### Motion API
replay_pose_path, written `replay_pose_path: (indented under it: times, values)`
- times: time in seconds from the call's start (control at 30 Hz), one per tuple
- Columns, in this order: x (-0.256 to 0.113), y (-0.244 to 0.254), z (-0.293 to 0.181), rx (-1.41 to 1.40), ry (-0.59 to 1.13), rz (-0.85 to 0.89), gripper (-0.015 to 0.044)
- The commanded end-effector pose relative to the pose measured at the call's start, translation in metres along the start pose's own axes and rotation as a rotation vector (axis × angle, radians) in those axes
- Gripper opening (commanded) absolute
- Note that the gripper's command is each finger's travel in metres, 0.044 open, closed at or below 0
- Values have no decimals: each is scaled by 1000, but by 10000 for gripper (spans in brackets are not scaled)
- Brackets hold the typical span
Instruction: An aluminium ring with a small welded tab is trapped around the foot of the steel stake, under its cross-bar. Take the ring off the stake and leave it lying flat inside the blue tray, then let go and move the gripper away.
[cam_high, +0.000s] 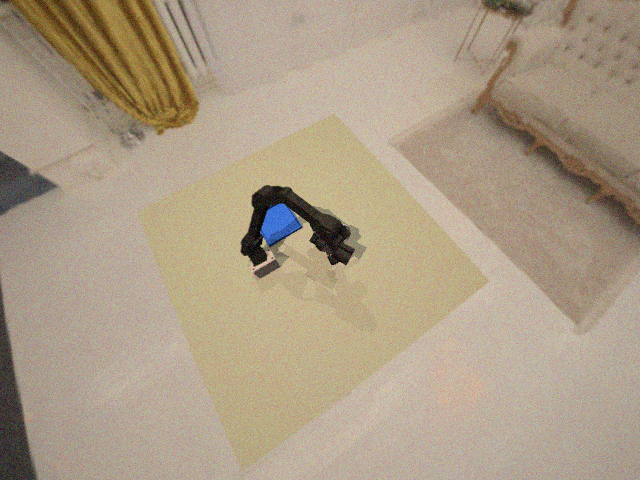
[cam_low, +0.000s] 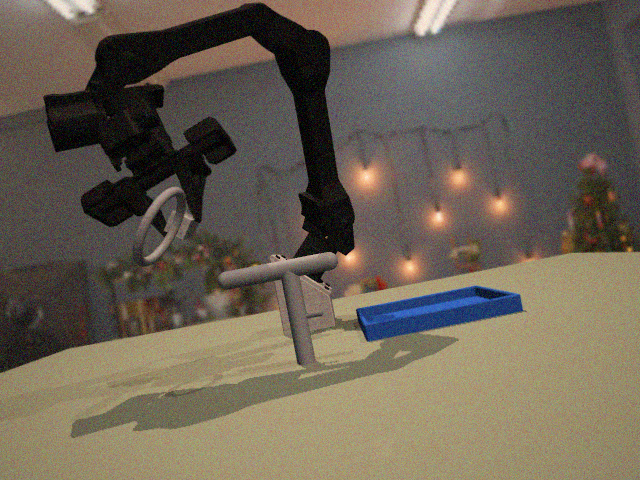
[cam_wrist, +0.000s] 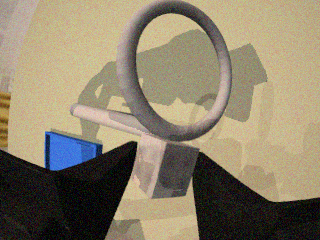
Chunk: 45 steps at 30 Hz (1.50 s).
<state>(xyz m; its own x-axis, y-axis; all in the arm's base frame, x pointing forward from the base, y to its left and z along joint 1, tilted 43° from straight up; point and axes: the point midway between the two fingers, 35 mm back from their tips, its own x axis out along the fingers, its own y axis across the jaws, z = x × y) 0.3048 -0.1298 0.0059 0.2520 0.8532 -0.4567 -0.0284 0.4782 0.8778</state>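
pale yellow matting (cam_high: 310, 330) (cam_low: 465, 403) (cam_wrist: 40, 60) covers the work surface, with a yellow curtain (cam_high: 129, 62) and a sofa off in the room beyond it. i'll go by the steel stake (cam_low: 297, 320) (cam_wrist: 107, 120) for where stuff is. the aluminium ring (cam_low: 141, 237) (cam_wrist: 127, 75) is off it, up in the air, above and off to one side of the cross-bar, on the side away from the blue tray (cam_high: 280, 222) (cam_low: 413, 322) (cam_wrist: 72, 152). the gripper (cam_low: 178, 224) (cam_wrist: 166, 152) has its jaws clamped on the ring's little block tab (cam_low: 187, 227) (cam_wrist: 167, 167), not on the round part. makes sense to me, flat faces to squeeze, and the hoop left free of the fingers. being that high probably keeps it from snagging the bar again.

as for how it points: the hoop stands steeply tilted, nowhere near flat, and it sticks out past the fingertips with the tab back between them. so its long axis, tab through to far rim, runs outward from the gripper, and outside it looks to slope down away from the fingers. i reckon freeing is done and the carry is next, over to the tray, with the wrist turned so the hoop levels out before letting go. drop it like this and it might lean on a wall.
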Motion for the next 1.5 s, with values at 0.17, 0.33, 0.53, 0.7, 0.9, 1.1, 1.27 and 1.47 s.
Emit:
replay_pose_path:
  times: [0.17, 0.33, 0.53, 0.7, 0.9, 1.1, 1.27, 1.47]
  values:
    - [5, 0, 17, -2, -6, 3, 0]
    - [8, 1, 25, -2, -6, 4, 0]
    - [11, 1, 34, -3, -6, 6, 0]
    - [15, 2, 42, -4, -6, 8, 0]
    - [18, 3, 48, -5, -6, 10, 0]
    - [18, 4, 47, -38, -11, 10, 0]
    - [17, 9, 43, -151, -28, 7, 0]
    - [16, 14, 39, -286, -47, 2, 0]
